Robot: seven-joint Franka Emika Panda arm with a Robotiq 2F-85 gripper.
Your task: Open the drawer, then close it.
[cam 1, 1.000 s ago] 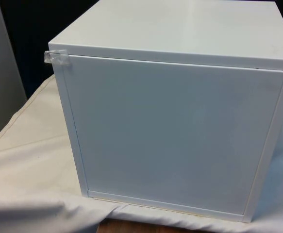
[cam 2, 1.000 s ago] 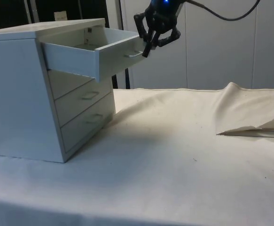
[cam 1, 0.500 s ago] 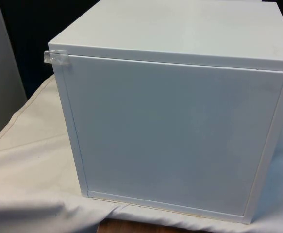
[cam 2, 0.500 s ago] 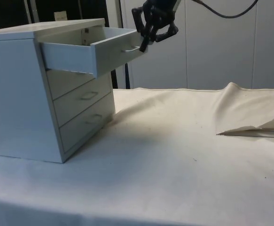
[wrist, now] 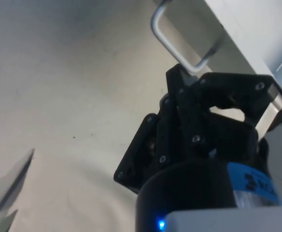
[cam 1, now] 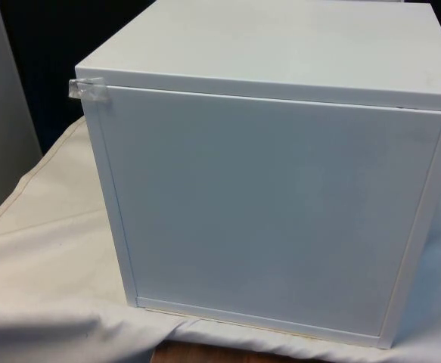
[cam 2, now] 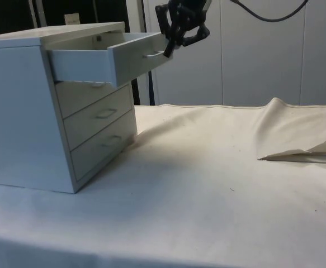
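Above the white cloth (cam 2: 207,190), the gripper (cam 2: 171,47), fingers near-closed at the handle (cam 2: 153,54) of the open drawer (cam 2: 109,61), at the chest's (cam 2: 34,111) two o'clock, could slip off.

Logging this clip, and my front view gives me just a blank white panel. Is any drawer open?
Observer: Yes. In the side view the top drawer is pulled well out of the chest of drawers.
Reviewer: And the others?
Observer: The middle drawer and the bottom drawer sit shut.
Reviewer: Where is the claw?
Observer: The claw is at the top drawer's handle, right against its metal bar in the wrist view.
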